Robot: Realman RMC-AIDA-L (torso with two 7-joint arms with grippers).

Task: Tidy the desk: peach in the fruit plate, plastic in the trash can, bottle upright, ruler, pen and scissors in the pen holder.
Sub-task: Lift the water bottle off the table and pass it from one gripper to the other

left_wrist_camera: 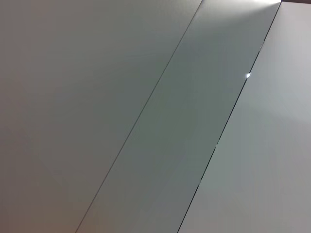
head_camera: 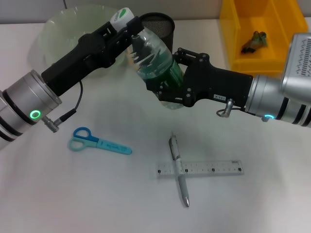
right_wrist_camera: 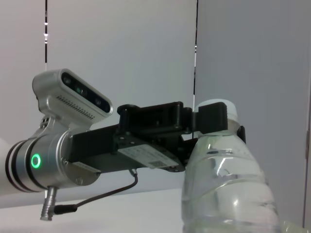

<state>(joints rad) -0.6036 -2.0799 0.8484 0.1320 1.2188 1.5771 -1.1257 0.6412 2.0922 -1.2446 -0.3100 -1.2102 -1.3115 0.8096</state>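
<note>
We see the water bottle (head_camera: 154, 60) upright above the desk (head_camera: 58, 194), left tool (head_camera: 130, 30) clamped at its neck, right tool (head_camera: 167, 82) gripping its base; scissors (head_camera: 97, 141) lie well apart.

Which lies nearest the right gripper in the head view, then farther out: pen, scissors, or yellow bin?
Measured from the right gripper holding the bottle:
1. Pen, on the desk in front of it, crossing the ruler.
2. Scissors and yellow bin: opposite sides, too close to call.
</note>
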